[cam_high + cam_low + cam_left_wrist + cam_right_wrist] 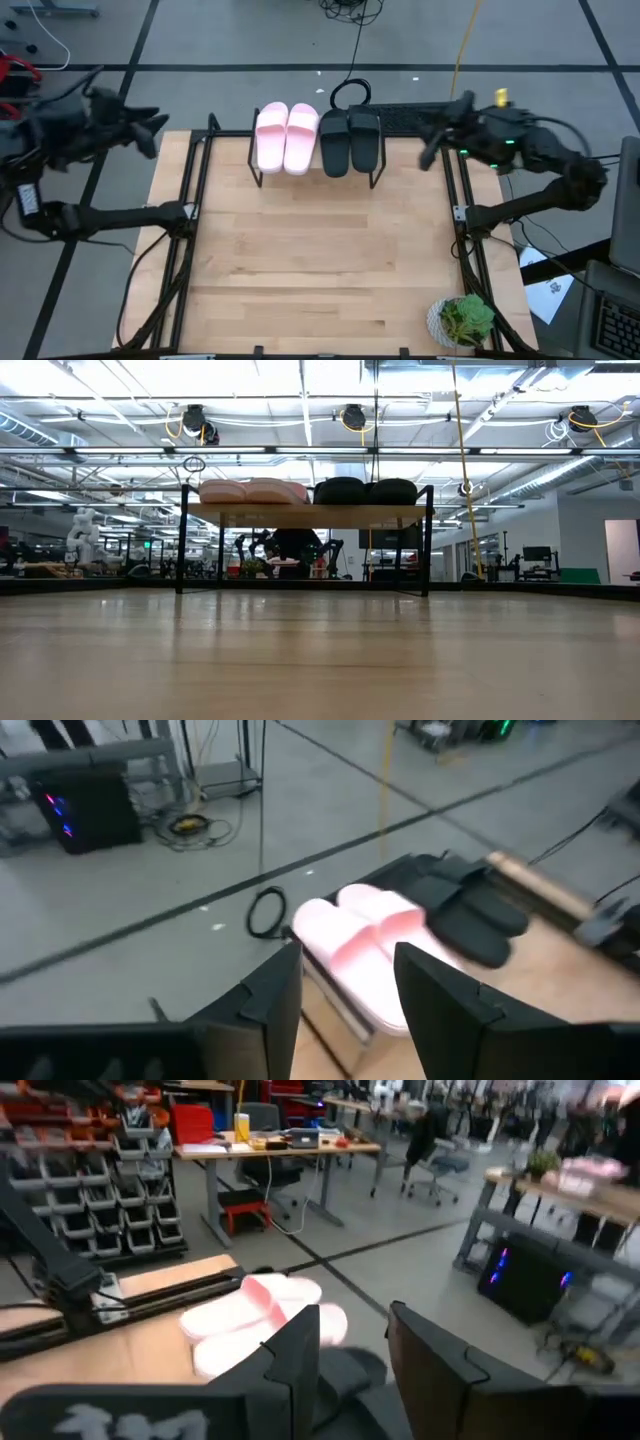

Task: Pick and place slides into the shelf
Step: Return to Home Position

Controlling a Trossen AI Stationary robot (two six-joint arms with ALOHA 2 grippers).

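Two light pink slides (285,136) and two black slides (350,140) lie side by side, soles down, on the shelf (316,172), a low light-wood board on thin black legs at the table's far edge. The low view shows the pink pair (252,491) and black pair (366,491) on the board (305,515). My left gripper (152,132) hovers off the table's far-left corner, open, empty; its wrist view shows the pink slides (365,955) beyond its fingers. My right gripper (432,148) hangs over the far-right edge, open, empty, facing the slides (255,1320).
A small potted plant (462,320) stands at the table's near-right corner. Black rails (190,215) run along the table's left and right sides. The bare wooden tabletop (320,260) stretches in front of the shelf. A black cable loop (350,95) lies on the floor behind the shelf.
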